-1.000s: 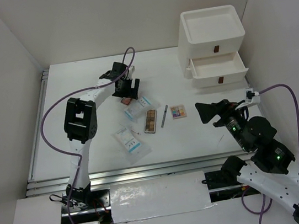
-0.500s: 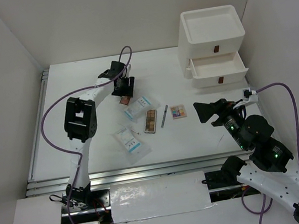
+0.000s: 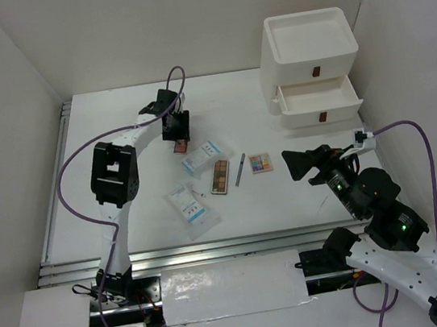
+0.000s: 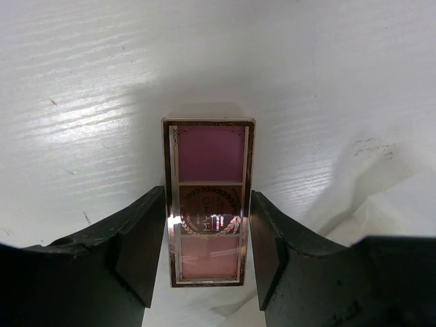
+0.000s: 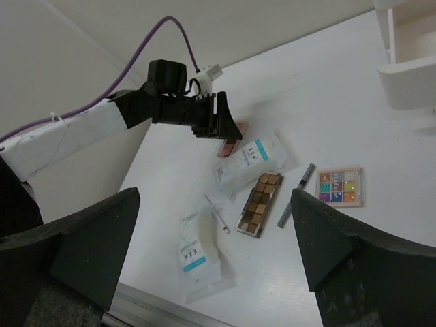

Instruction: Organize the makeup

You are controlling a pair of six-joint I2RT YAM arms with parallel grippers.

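Note:
The pink compact (image 4: 210, 204) lies flat on the white table, and my left gripper (image 4: 208, 248) is shut on its two long sides. From above, that gripper (image 3: 176, 129) is at the far middle-left with the compact (image 3: 178, 145) under it. Nearer lie two white-and-blue sachets (image 3: 201, 157) (image 3: 190, 206), a brown palette (image 3: 220, 177), a thin grey pencil (image 3: 240, 169) and a multicoloured palette (image 3: 261, 162). My right gripper (image 3: 298, 164) hangs open and empty above the table at the right. No sponges show.
A white stacked drawer unit (image 3: 312, 65) stands at the back right, its lower drawer (image 3: 319, 99) pulled out. White walls close in the table on the left, back and right. A thin white stick (image 5: 219, 216) lies between the sachets.
My left gripper's jaws have closed from wide open onto the pink compact. The right arm has barely moved and stays open.

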